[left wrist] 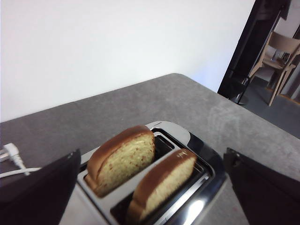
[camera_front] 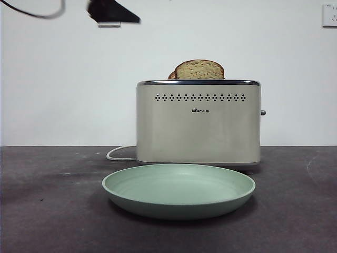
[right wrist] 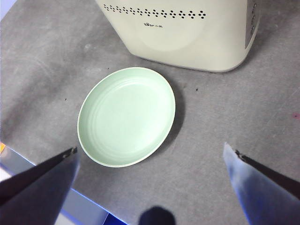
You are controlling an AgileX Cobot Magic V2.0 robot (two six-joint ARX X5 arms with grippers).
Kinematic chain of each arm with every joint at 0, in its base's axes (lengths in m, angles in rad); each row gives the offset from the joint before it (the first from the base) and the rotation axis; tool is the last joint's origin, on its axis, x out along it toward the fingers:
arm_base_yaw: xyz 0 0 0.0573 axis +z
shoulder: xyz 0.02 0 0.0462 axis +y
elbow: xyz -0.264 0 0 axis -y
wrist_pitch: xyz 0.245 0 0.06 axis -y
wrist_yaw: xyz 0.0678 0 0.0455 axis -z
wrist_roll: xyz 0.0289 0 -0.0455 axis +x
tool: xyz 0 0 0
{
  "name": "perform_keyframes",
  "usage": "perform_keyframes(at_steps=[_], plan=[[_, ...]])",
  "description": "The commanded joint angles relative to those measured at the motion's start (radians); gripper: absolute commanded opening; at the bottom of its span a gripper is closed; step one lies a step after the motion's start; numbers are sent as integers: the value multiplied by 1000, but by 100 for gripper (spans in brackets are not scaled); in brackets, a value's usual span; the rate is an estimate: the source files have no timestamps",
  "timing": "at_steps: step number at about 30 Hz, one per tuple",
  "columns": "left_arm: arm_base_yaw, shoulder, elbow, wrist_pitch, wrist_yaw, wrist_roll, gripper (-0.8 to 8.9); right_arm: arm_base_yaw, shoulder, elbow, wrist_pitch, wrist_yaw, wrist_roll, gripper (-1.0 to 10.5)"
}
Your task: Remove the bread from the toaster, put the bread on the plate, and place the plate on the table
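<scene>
Bread (left wrist: 123, 161): two slices in one toaster (camera_front: 198, 122); one plate (camera_front: 179, 190).

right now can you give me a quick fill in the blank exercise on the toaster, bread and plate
1. The toaster holds ____ slices of bread, one in each slot.
2. The plate lies on the table in front of the toaster and its colour is pale ____.
3. The left gripper hangs above the bread with its jaws ____.
4. The right gripper hangs open to one side of the ____.

Missing words: two; green; open; plate
</scene>
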Motion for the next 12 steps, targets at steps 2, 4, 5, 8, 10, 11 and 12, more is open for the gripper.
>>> perform_keyframes(at_steps=[2,4,5,8,10,11,12], plan=[[-16,88,26,40,-1,18,564,2,0,2,4,2,-4,598],[-26,121,28,56,-1,19,564,2,2,2,4,4,-4,598],[-30,136,28,66,-1,21,564,2,2,2,4,5,-4,598],[-48,169,28,84,-2,56,562,2,7,2,3,5,-4,598],[-61,182,28,97,-2,95,562,2,10,2,4,5,-4,598],[-68,187,28,104,-3,114,562,2,12,2,4,5,-4,598],[-76,192,28,113,-3,134,562,2,14,2,4,5,-4,598]])
